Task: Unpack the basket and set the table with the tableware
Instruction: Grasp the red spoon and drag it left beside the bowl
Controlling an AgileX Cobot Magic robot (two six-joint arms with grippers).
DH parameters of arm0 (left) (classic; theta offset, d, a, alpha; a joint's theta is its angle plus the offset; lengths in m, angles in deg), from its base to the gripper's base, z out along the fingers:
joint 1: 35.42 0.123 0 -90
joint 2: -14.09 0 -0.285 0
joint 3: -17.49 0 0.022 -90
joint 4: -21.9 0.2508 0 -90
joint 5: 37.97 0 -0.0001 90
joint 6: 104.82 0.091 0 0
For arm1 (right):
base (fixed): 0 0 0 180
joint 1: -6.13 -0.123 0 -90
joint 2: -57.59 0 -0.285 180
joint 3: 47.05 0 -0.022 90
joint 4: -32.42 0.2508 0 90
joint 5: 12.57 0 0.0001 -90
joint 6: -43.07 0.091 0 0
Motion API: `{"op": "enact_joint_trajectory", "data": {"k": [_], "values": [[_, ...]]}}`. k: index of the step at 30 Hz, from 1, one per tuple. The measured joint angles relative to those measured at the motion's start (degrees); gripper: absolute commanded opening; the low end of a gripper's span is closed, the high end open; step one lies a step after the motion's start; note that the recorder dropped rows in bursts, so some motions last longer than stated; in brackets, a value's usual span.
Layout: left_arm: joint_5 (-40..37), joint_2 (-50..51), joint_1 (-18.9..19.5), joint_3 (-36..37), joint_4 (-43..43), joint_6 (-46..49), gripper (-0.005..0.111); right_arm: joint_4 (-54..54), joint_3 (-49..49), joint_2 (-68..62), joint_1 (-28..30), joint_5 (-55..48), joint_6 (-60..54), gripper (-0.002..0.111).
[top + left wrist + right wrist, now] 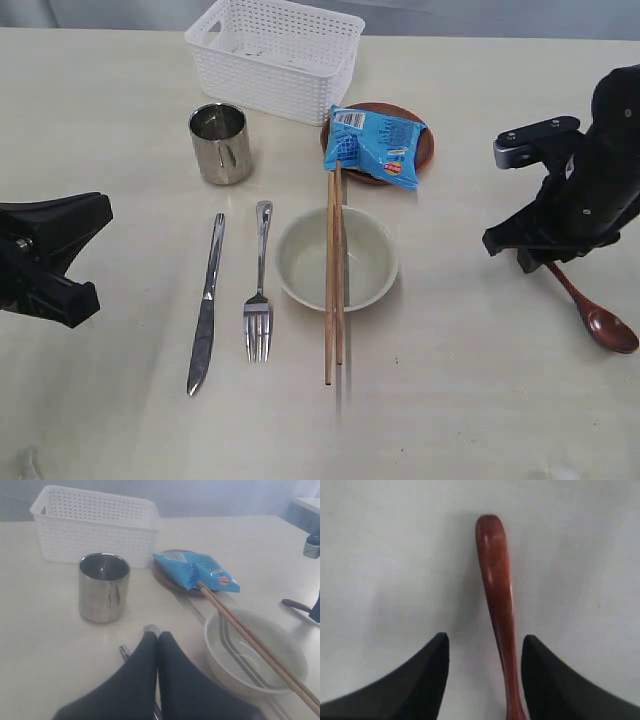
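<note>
Knife (206, 305) and fork (259, 290) lie left of the bowl (337, 258); right gripper (485, 638), partly open, straddles the spoon (496, 590) handle; left gripper (158, 636) is clenched, empty.

The exterior camera looks steeply down on the whole counter (100, 80). The left wrist camera looks low across it toward the basket (95, 535), which both views share. The right wrist camera sits close above the spoon (495, 570).

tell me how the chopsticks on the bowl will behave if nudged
The chopsticks look thin, stiff and light. Lying loose across the bowl rim, they would probably roll or slide off at a small push, likely separately, since nothing joins the pair.
</note>
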Motion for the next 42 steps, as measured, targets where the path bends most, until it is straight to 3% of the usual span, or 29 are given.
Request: {"op": "enact_joint_trajectory", "data": {"k": [10, 13, 17, 24, 35, 42], "values": [[0.0, 0.0, 0.0, 0.0, 0.0, 0.0, 0.000, -2.8, -0.8, -3.9, 0.7, 3.1, 3.4, 0.042], [0.0, 0.0, 0.0, 0.0, 0.0, 0.0, 0.000, -2.8, -0.9, -4.1, 1.9, 3.3, 5.3, 0.028], [0.0, 0.0, 0.0, 0.0, 0.0, 0.0, 0.000, -2.6, -0.9, -4.3, 2.2, 3.3, 7.6, 0.000], [0.0, 0.0, 0.0, 0.0, 0.0, 0.0, 0.000, 0.0, -1.5, -4.4, 1.3, 3.0, 11.4, 0.000], [0.0, 0.0, 0.0, 0.0, 0.0, 0.0, 0.000, 3.7, -5.5, -3.2, -12.2, 2.4, 22.3, 0.000], [0.0, 0.0, 0.0, 0.0, 0.0, 0.0, 0.000, 4.2, -5.7, -3.2, -13.9, 3.4, 27.8, 0.000]]}}
